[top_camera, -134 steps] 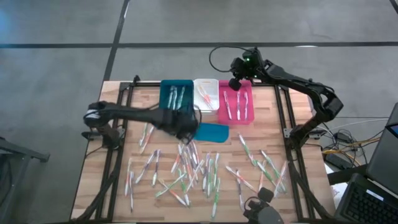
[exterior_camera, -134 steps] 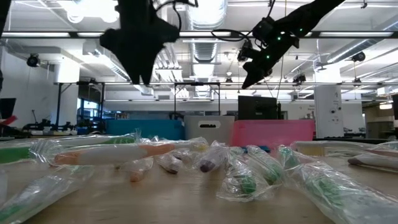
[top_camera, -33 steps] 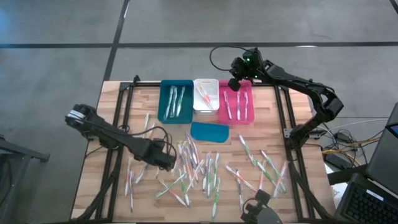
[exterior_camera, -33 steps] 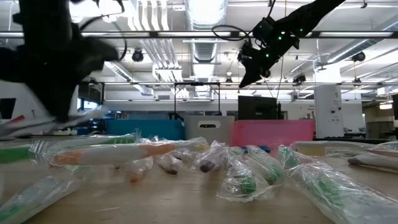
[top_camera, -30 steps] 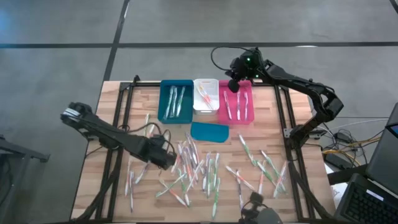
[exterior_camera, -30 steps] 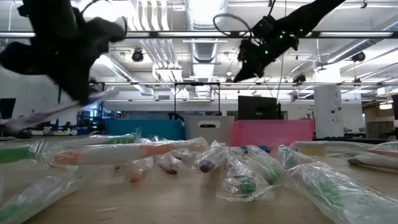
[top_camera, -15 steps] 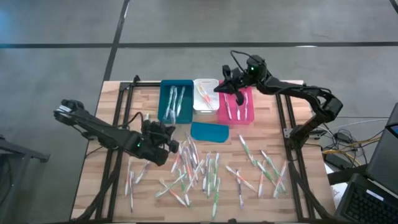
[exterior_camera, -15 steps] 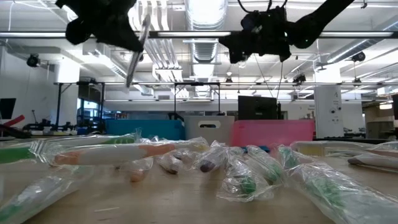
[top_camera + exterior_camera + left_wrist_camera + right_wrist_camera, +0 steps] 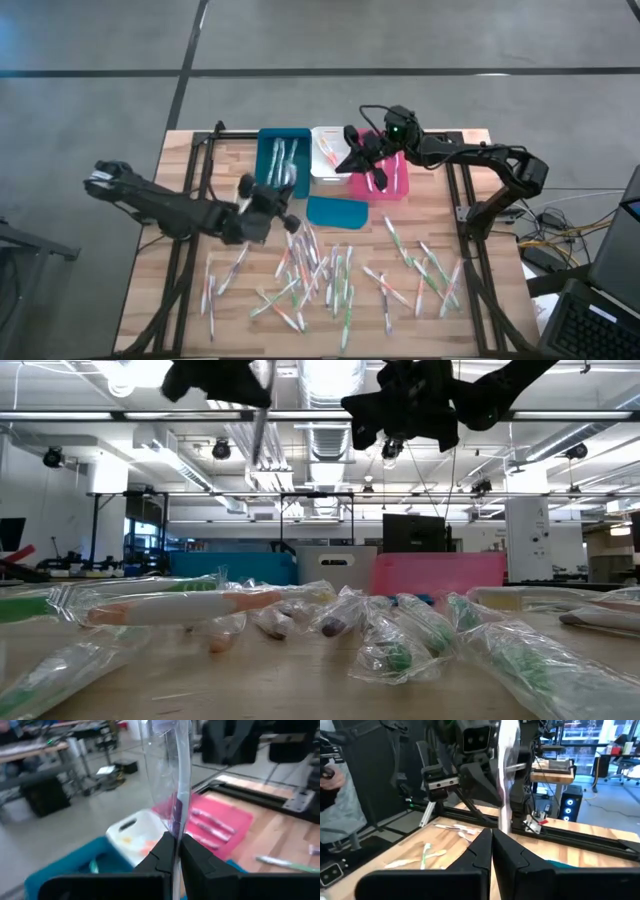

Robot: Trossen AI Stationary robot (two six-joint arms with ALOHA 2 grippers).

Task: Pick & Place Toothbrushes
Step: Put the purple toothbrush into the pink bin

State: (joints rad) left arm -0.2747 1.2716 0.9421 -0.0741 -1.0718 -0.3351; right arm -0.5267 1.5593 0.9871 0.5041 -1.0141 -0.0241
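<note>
Left gripper (image 9: 262,203): I see it raised above the middle of the table (image 9: 470,300), just before the teal bin (image 9: 283,163); its jaws are clamped on a wrapped toothbrush (image 9: 181,785).

Right gripper (image 9: 352,152): I see it over the far edge, at the border of the white bin (image 9: 330,153) and the pink bin (image 9: 385,170); its jaws are pressed together with nothing between them.

Loose toothbrushes (image 9: 320,275): many lie scattered over the near half of the table.

Bins: all three already hold some toothbrushes.

Teal lid (image 9: 336,212): flat, just before the bins.
</note>
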